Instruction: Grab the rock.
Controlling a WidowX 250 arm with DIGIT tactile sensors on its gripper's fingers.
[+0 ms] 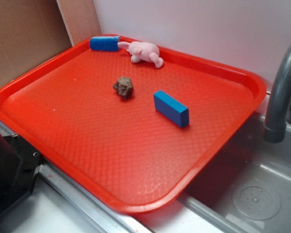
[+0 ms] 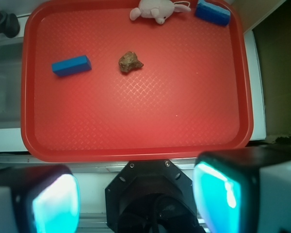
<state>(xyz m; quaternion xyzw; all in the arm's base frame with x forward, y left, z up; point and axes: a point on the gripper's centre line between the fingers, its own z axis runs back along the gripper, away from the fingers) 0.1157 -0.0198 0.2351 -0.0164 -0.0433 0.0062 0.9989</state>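
Note:
The rock [image 1: 123,87] is a small lumpy brown-grey stone lying on the red tray [image 1: 111,160], a little back of its middle. In the wrist view the rock [image 2: 130,61] lies in the upper middle of the tray [image 2: 136,126]. My gripper [image 2: 136,199] is seen only in the wrist view, high above the tray's near edge and the robot base, far from the rock. Its two fingers with cyan pads [image 2: 218,194] stand wide apart with nothing between them. The gripper is out of the exterior view.
A blue block [image 1: 170,108] lies right of the rock. A pink plush toy [image 1: 144,51] and a blue sponge [image 1: 105,43] lie at the tray's back edge. A grey faucet [image 1: 281,92] and sink [image 1: 252,194] are at the right. The black robot base [image 2: 150,194] is below the tray.

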